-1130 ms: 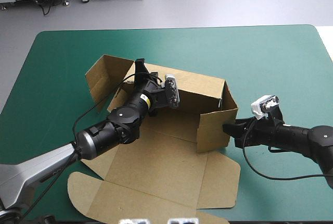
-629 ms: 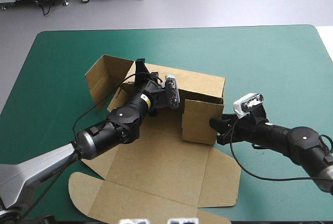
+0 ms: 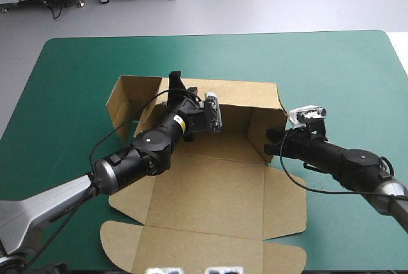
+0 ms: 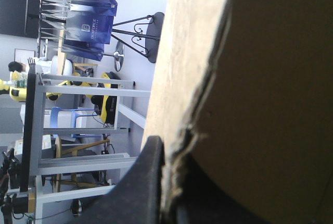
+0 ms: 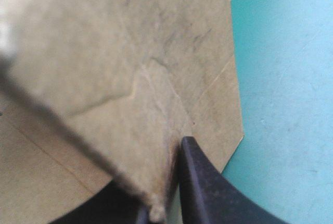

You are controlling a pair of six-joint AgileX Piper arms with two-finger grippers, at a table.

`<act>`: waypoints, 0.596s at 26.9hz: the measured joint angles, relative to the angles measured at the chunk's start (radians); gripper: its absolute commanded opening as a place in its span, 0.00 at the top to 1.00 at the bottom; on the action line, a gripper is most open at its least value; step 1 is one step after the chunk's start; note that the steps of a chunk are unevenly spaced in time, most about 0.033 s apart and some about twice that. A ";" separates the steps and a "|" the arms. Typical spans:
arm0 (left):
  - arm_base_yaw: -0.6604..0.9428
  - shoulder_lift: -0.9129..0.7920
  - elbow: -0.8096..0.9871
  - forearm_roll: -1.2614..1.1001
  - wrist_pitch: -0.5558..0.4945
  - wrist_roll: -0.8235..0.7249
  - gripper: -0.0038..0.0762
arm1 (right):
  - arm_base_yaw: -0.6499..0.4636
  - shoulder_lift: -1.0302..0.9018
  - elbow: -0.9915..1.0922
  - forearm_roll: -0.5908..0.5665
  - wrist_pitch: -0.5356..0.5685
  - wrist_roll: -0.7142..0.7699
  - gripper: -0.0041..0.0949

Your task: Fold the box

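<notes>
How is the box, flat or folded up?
Half folded: the box has its far wall up in the left gripper, a side flap up in the right gripper, near panels flat.

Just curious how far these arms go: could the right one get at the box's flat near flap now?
Probably not at once: the right gripper is shut on a side wall of the box. Once it lets go, nothing stands between it and that flap.
</notes>
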 measured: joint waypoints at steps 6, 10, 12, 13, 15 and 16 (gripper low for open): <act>0.000 0.010 0.000 0.096 -0.011 -0.005 0.76 | 0.000 0.002 -0.001 0.043 -0.022 -0.067 0.95; 0.000 0.032 0.001 0.185 -0.005 -0.006 0.51 | -0.001 0.002 -0.001 0.048 -0.024 -0.068 0.96; 0.000 0.041 0.003 0.210 -0.008 -0.016 0.40 | -0.001 0.004 -0.001 0.048 -0.024 -0.068 0.95; 0.000 0.043 0.006 0.216 -0.012 -0.026 0.38 | -0.001 0.004 -0.001 0.048 -0.024 -0.068 0.95; 0.000 0.044 0.007 0.231 -0.019 -0.053 0.36 | -0.001 0.006 -0.001 0.049 -0.024 -0.071 0.95; 0.000 0.045 0.007 0.247 -0.020 -0.075 0.36 | -0.001 0.008 -0.001 0.050 -0.024 -0.074 0.95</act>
